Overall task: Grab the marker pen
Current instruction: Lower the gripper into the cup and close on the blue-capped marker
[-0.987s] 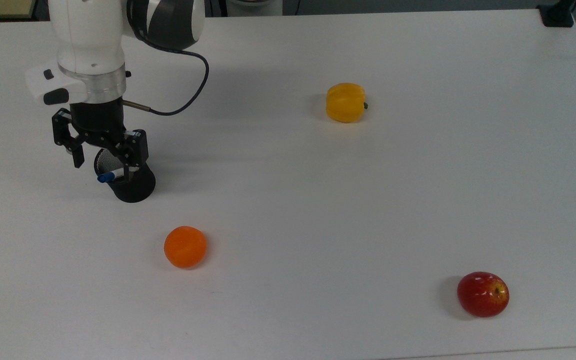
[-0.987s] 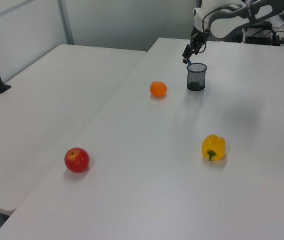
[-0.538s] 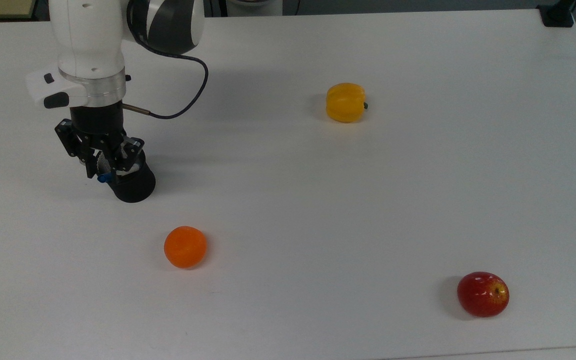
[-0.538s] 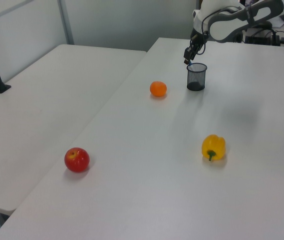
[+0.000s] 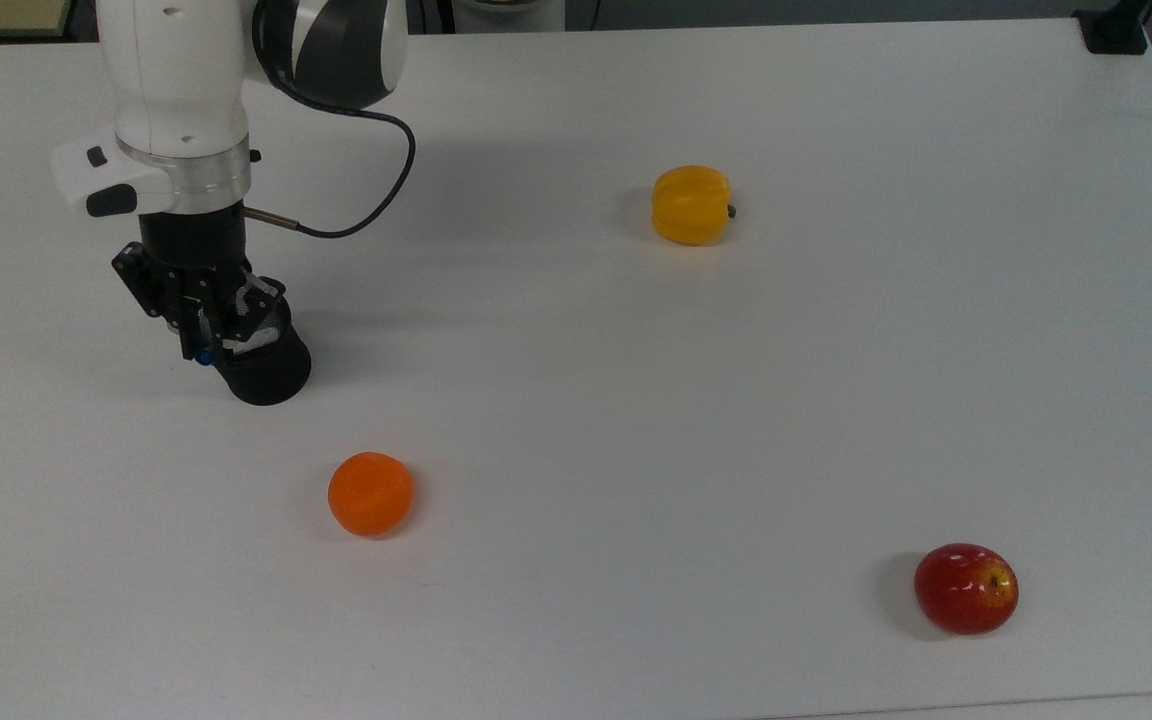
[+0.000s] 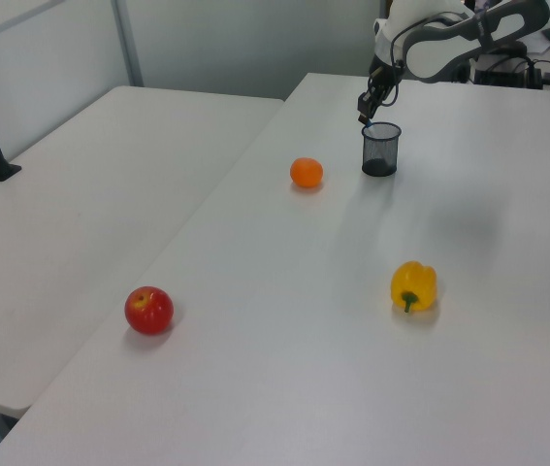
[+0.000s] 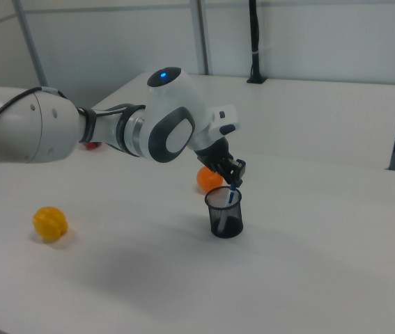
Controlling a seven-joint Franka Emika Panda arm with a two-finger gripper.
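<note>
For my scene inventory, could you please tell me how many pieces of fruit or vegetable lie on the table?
3: an orange nearest the black mesh cup, a yellow bell pepper further along the table, and a red apple near the top view's lower right corner.

Bright even light, soft shadows, sharp focus

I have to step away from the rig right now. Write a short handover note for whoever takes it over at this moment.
Gripper: closing on the marker pen at its blue cap end, right above the black mesh cup.
Marker pen: upright in the cup, most of its barrel inside.
Around: orange nearest the cup, yellow pepper and red apple farther off on the white table, all untouched.
Done: reach.
Left: finish the grasp, then lift the pen straight up until it clears the rim, without tipping the cup.
</note>
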